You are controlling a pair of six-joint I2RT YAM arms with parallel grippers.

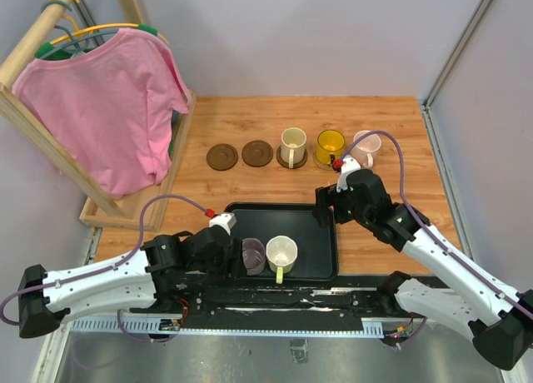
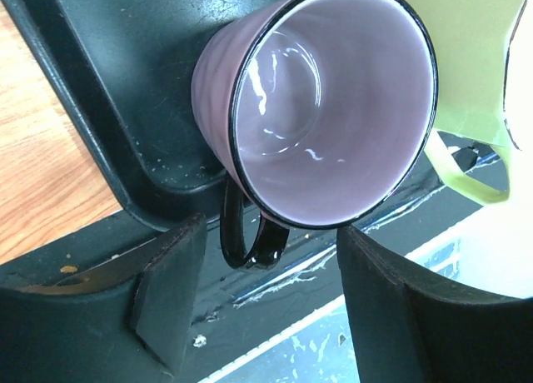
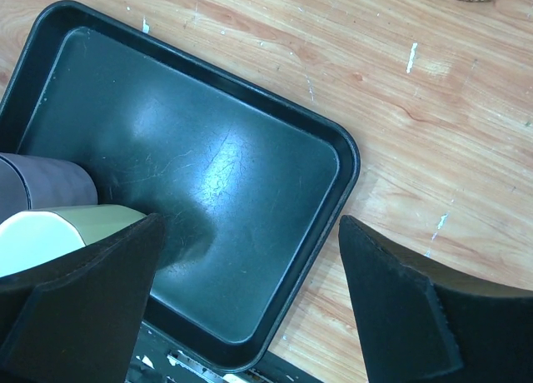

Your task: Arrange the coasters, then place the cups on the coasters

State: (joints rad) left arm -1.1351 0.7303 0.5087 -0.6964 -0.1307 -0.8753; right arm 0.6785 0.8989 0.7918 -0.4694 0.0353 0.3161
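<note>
Holding two cups, the black tray (image 1: 315,248) lay on the worktop (image 1: 391,116) with its long axis running left to right along the near edge. In the tray's near-left part the grey-lilac cup (image 1: 252,254) stood mouth up. Its black handle pointed at the tray's near rim. Just right of it stood the light green cup (image 1: 281,251), mouth up, its yellowish handle also aimed at the near rim. Whether the two cups touched could not be told.

The left fingers (image 1: 238,261) were spread apart at the tray's near-left rim. The lilac cup's handle sat in the gap between them, and neither finger pressed the cup. The right fingers (image 1: 321,208) stood wide apart above the tray's far-right corner, gripping nothing.

Beyond the tray's far side ran a row parallel to its long axis. A dark brown coaster (image 1: 222,156) and a second dark brown coaster (image 1: 257,153) lay flat and uncovered past the far-left part. The cream cup (image 1: 292,146), amber cup (image 1: 331,143) and pink cup (image 1: 364,147) stood upright past the far-right part. A coaster rim showed under the cream and amber cups; under the pink cup I could not tell.
</note>
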